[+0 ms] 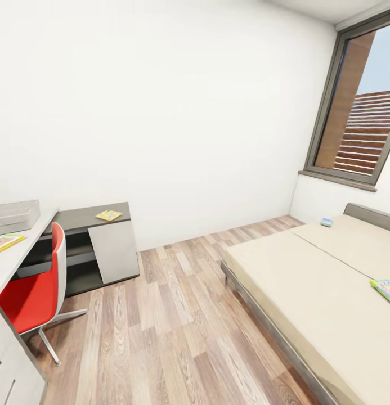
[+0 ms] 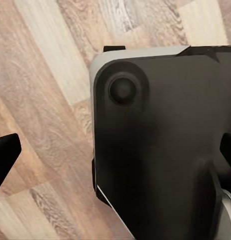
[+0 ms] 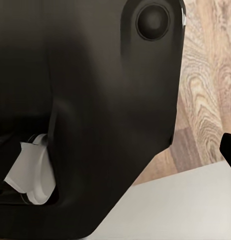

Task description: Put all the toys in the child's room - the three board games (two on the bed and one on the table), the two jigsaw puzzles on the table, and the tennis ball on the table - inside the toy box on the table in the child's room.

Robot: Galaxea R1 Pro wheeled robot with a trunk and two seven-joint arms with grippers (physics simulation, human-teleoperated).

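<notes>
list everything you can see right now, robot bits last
toy box: 1, pale grey, far end of the light desk top
flat colourful item: 1, on the light desk top near the toy box
flat yellow item: 1, on the dark corner section
table: 1, light grey top, dark corner, white drawers
red chair: 1, at the desk
bed: 1, cream mattress, grey edge
colourful box: 1, on the mattress, cut by the frame edge
small blue item: 1, far corner of the bed
window: 1, grey frame
floor: wood planks
robot body: dark panels in both wrist views
</notes>
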